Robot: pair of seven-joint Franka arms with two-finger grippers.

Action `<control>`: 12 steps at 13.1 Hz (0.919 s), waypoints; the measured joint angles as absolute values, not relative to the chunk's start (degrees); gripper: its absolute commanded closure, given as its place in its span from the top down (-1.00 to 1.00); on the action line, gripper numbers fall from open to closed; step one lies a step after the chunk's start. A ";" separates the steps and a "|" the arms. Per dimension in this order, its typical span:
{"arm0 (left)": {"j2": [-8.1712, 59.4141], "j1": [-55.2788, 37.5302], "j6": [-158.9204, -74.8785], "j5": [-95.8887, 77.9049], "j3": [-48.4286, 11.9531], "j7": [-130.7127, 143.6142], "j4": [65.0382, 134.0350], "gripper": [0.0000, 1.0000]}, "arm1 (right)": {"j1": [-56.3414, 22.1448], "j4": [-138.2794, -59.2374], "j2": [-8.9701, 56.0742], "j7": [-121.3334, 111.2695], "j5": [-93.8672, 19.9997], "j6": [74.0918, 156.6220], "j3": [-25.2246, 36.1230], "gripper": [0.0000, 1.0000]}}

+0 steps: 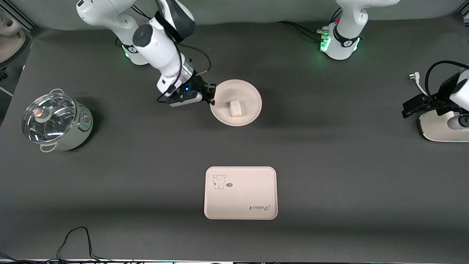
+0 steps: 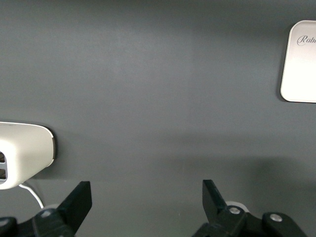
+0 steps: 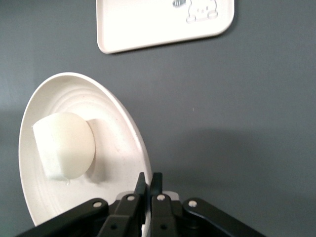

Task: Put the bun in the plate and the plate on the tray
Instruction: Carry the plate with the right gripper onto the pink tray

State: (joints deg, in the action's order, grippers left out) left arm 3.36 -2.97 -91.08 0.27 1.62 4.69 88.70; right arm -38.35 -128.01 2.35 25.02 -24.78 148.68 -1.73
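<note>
at the right arm's end of the table stands a small electric cooking pot point(image 1: 56, 121) with a glass lid and two side handles, on the dark grey table point(image 1: 329, 154).

toward the middle, the right gripper point(image 1: 211, 98) point(image 3: 148, 185) reaches down from its arm and its fingers are pinched together on the rim of the plate point(image 1: 253, 96) point(image 3: 126, 136), at the edge facing the right arm's end. in the right wrist view the plate looks tilted, and it has left the table. the bun point(image 1: 236, 108) point(image 3: 64, 145) lies in the plate, near its middle, flat-cut face showing.

nearer to the front camera than the plate, and well apart from it, the tray point(image 1: 240, 193) point(image 3: 148, 24) point(image 2: 300, 64) lies flat on the table with its bear drawing and script showing; nothing rests on it.

at the left arm's end, the left gripper point(image 1: 416, 106) point(image 2: 147, 200) waits with its fingers spread wide, holding nothing, over the table just beside a white appliance point(image 1: 438, 126) point(image 2: 24, 150) with a cable.
</note>
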 measured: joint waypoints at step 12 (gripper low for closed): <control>3.35 -2.93 -91.41 0.50 1.69 -0.19 88.72 1.00 | -29.48 -89.09 32.45 21.68 -27.47 145.02 -1.66 -1.00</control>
State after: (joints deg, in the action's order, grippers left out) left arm 3.35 -2.93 -91.41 0.50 1.69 -0.19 88.72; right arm -29.48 -89.09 32.45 21.68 -27.47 145.02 -1.66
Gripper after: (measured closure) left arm 0.000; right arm 0.947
